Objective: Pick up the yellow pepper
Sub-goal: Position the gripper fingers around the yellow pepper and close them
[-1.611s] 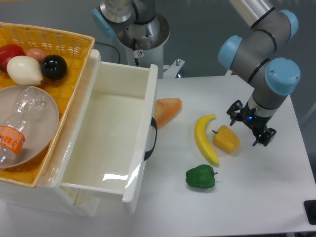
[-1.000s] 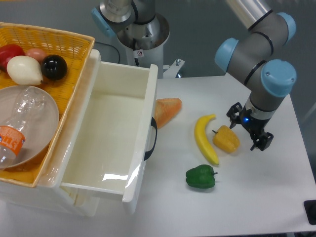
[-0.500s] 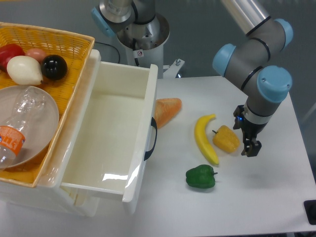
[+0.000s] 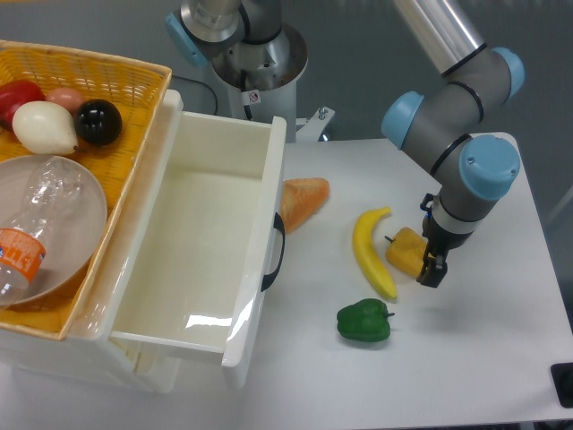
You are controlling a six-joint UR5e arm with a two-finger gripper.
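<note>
The yellow pepper (image 4: 404, 252) lies on the white table (image 4: 483, 358), just right of the banana (image 4: 369, 252). My gripper (image 4: 431, 251) hangs over the pepper's right side and covers that part of it. It is turned so I see it nearly edge-on. One dark finger (image 4: 431, 271) shows low beside the pepper, and the jaws look spread. Nothing is held between them.
A green pepper (image 4: 364, 322) sits in front of the banana. An orange bread piece (image 4: 301, 201) leans by the open white drawer (image 4: 204, 242). At far left stands a yellow basket (image 4: 134, 81) with fruit and a plastic bowl.
The gripper has moved left from beside the pepper to over its right edge, and the wrist has rotated so the fingers line up toward the camera. The pepper has not moved.
</note>
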